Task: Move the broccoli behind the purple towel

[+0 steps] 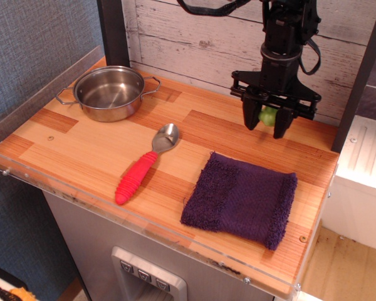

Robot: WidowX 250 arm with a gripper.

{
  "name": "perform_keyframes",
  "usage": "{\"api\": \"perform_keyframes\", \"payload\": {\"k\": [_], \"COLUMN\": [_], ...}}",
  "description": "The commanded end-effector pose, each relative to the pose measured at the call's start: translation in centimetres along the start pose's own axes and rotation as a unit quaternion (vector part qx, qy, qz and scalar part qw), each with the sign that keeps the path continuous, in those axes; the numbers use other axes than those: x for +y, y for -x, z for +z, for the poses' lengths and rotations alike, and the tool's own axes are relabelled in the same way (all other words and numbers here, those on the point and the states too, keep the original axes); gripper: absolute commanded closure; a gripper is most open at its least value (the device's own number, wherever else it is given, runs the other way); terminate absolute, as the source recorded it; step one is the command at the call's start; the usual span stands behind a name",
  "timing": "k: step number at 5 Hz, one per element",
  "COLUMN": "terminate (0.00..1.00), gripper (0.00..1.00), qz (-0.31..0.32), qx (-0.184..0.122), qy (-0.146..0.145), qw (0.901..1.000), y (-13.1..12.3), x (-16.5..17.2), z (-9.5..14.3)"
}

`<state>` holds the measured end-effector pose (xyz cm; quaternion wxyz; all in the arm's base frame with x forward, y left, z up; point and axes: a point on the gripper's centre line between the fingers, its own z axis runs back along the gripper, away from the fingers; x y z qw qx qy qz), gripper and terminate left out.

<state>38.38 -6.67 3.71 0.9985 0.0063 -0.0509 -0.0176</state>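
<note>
My black gripper hangs at the back right of the wooden table, just behind the far edge of the purple towel. It is shut on the small light-green broccoli, which shows between the two fingers. The fingertips are a little above the tabletop. The towel lies flat near the front right corner, dark purple and fuzzy.
A steel pot with two handles stands at the back left. A spoon with a red ribbed handle lies in the middle. A whitewashed plank wall runs close behind the gripper. A dark post stands at the right.
</note>
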Motion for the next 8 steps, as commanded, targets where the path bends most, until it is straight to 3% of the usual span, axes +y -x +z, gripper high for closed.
{"api": "perform_keyframes", "payload": {"k": [1, 2, 3, 4, 6, 7, 8], "terminate": [0.00, 0.00, 0.00, 0.00, 0.00, 0.00, 1.00], "gripper": [0.00, 0.00, 0.00, 0.00, 0.00, 0.00, 0.00], "qz": [0.023, 0.019, 0.017, 0.013, -0.006, -0.006, -0.006], "qx": [-0.005, -0.012, -0.025, -0.024, -0.002, -0.002, -0.002], "qy": [0.001, 0.010, 0.008, 0.014, 0.022, 0.022, 0.022], "qw": [0.9997, 0.9997, 0.9995, 0.9995, 0.9997, 0.9997, 0.9997], "y": [1.4, 2.9, 7.0, 10.4, 13.1, 13.1, 13.1], "x": [1.4, 2.3, 3.2, 4.3, 5.4, 5.4, 5.4], "z": [1.9, 3.3, 5.4, 5.9, 4.9, 4.9, 4.9]}}
